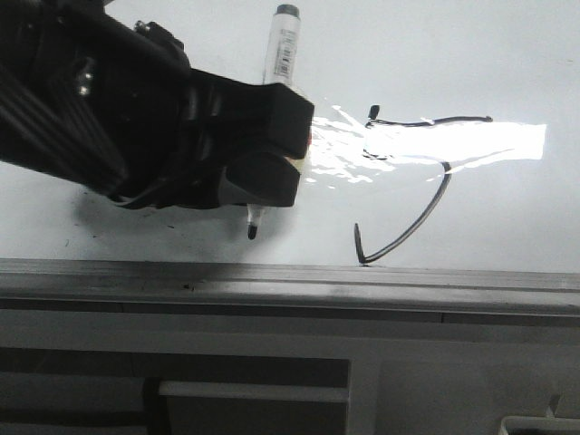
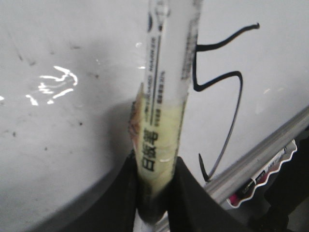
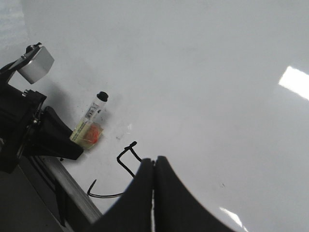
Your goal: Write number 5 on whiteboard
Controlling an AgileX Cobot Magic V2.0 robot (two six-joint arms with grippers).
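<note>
Nearest the front camera, we saw a grey frame strip running along the near edge of the whiteboard; below it lay grey panels we could not identify. Just beyond the strip, the left end effector was pinching a marker, its black fingers pressed against the barrel. Its body hid the middle of the marker in the front view, so only the capped upper end and the dark tip showed. Whether the tip touched the board, we could not tell.

To the right of that end effector, apart from the tip, the number 5 stood drawn on the whiteboard. A bright glare washed out its middle in the front view, leaving only the top bar and the hooked tail clear; the tail ended just beside the frame strip. From the left wrist camera the barrel covered part of the figure's stem.

From the right wrist camera, the right end effector had its fingers pressed together, holding nothing, with the figure's tail partly hidden behind them. Farther off, the board was bare and glossy.
</note>
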